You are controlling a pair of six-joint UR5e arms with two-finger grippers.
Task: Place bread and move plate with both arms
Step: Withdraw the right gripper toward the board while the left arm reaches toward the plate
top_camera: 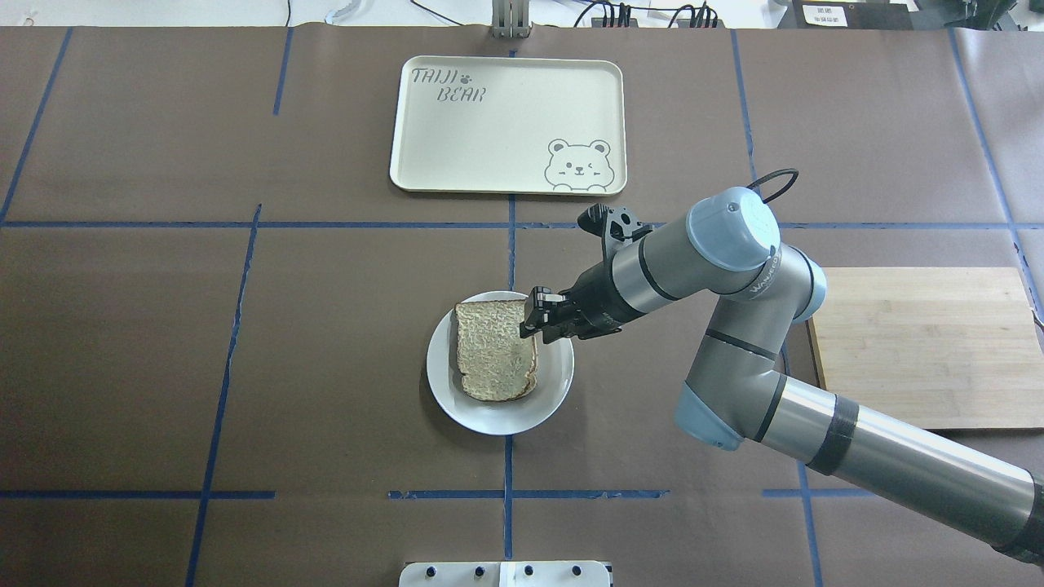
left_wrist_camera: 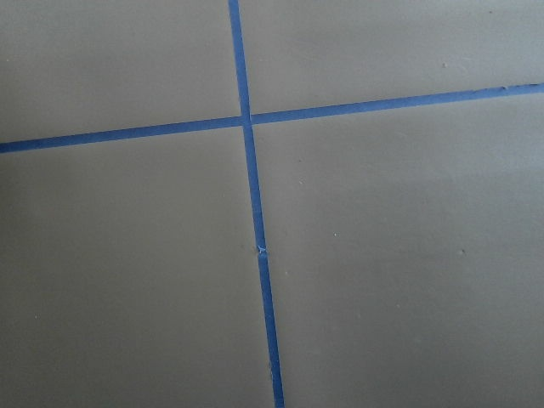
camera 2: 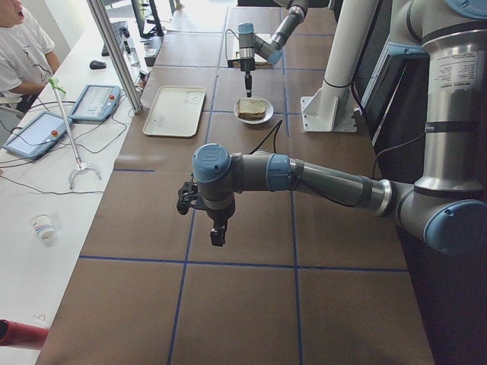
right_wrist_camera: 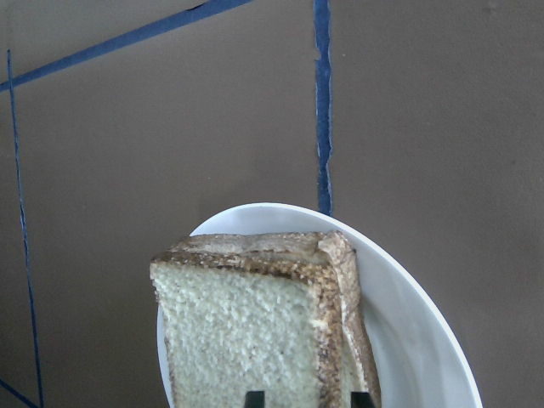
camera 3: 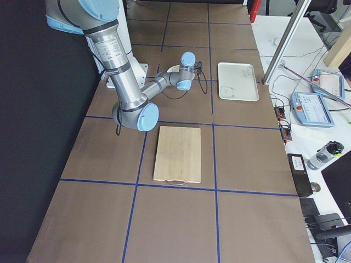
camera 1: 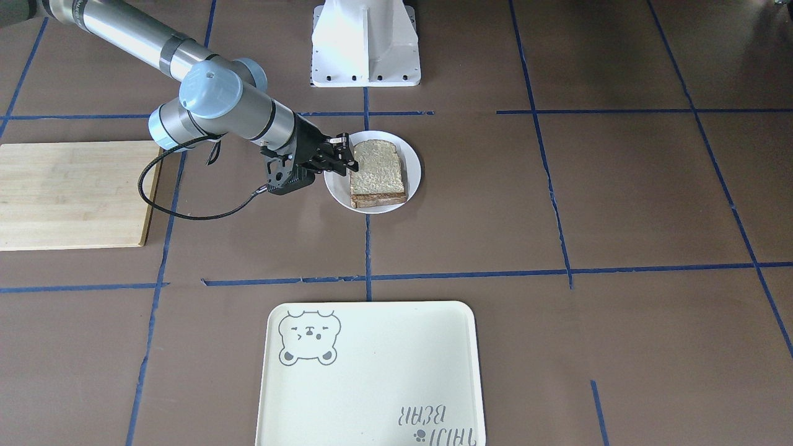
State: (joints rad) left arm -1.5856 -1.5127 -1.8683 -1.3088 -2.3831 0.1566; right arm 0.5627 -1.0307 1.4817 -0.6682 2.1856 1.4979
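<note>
The bread (top_camera: 495,350) lies flat on the plate (top_camera: 497,416) near the table's middle. Both also show in the front view, the bread (camera 1: 376,170) on the plate (camera 1: 414,167). My right gripper (top_camera: 532,316) hangs low over the plate's right rim at the bread's edge, also visible in the front view (camera 1: 347,153). It is open. In the right wrist view the two fingertips stand apart just above the bread (right_wrist_camera: 246,331) and the plate (right_wrist_camera: 408,340). My left gripper (camera 2: 218,234) hangs over bare table far off to the left. I cannot tell whether it is open or shut.
A cream tray with a bear drawing (top_camera: 506,122) lies beyond the plate. A wooden cutting board (top_camera: 922,342) lies to the right, behind my right arm's elbow. The white robot base (camera 1: 365,43) stands at the near edge. Blue tape lines cross the brown table.
</note>
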